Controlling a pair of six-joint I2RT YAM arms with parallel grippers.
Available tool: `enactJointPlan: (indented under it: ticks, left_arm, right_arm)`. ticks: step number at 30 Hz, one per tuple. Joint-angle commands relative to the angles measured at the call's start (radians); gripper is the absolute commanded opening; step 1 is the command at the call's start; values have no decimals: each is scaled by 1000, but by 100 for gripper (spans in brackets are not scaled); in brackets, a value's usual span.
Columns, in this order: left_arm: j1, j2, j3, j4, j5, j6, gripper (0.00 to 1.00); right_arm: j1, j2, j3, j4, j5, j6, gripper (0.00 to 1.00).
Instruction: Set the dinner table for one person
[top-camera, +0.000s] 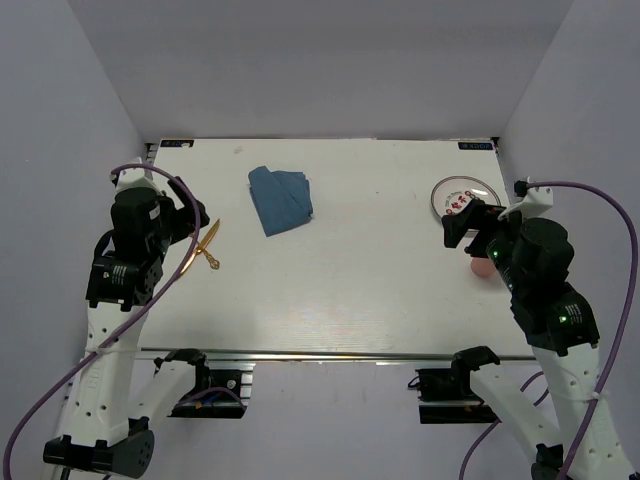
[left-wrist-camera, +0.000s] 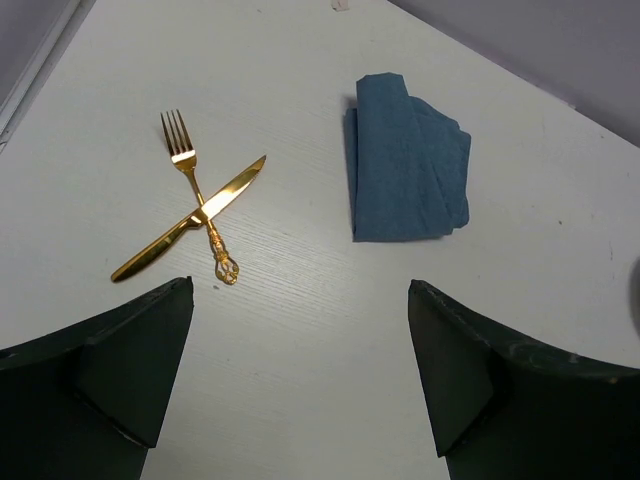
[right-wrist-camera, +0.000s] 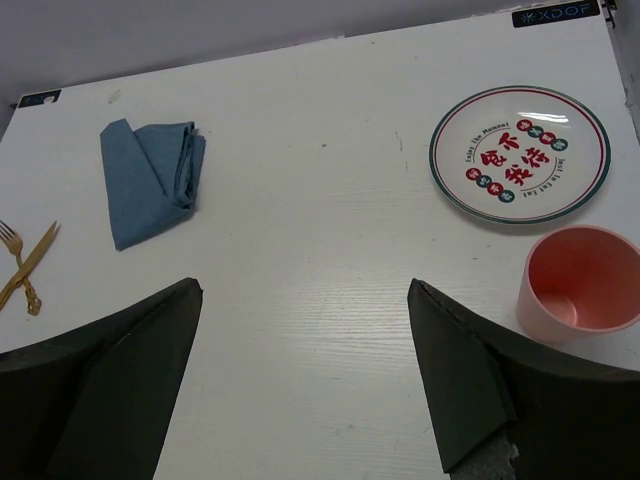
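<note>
Ahead of both arms spreads the table (top-camera: 370, 270), nothing yet arranged: fork (left-wrist-camera: 184, 158) and knife (left-wrist-camera: 235, 185) crossed at left, napkin (top-camera: 281, 200) far-centre, plate (right-wrist-camera: 519, 152) and cup (right-wrist-camera: 580, 285) at right. Above it the left gripper (left-wrist-camera: 300, 300) and right gripper (right-wrist-camera: 305, 300) hover spread wide, empty. Setting looks unstarted; next probably means grasping the plate by its rim.

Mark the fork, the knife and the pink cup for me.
fork (left-wrist-camera: 183, 157), left wrist view, on the neck below its tines.
knife (left-wrist-camera: 235, 187), left wrist view, on the blade.
pink cup (right-wrist-camera: 580, 292), right wrist view, on its inside.
</note>
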Motion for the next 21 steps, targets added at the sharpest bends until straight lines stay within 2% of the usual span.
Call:
enactJointPlan:
  ticks: [1,6,12,16,17,21]
  left_arm:
    - [-5,-13,4,-7,-37,-15,98]
    - [-5,-6,16,-22,-83,-35,98]
    - [-5,19,16,-8,-48,-44,98]
    - [5,68,-1,90,96,-64,98]
    - [5,112,-11,116,166,-70,98]
    - [-5,301,-13,222,302,-135,98]
  right_arm:
    - [14,2,26,42,22,-2,89]
    - [-1,2,9,59,17,-9,89]
    - [2,11,9,58,-4,-12,89]
    - [-1,9,-24,82,-87,0,89]
    - [1,8,-44,88,-130,15,89]
    - [-1,-18,-125,185,-283,55,89]
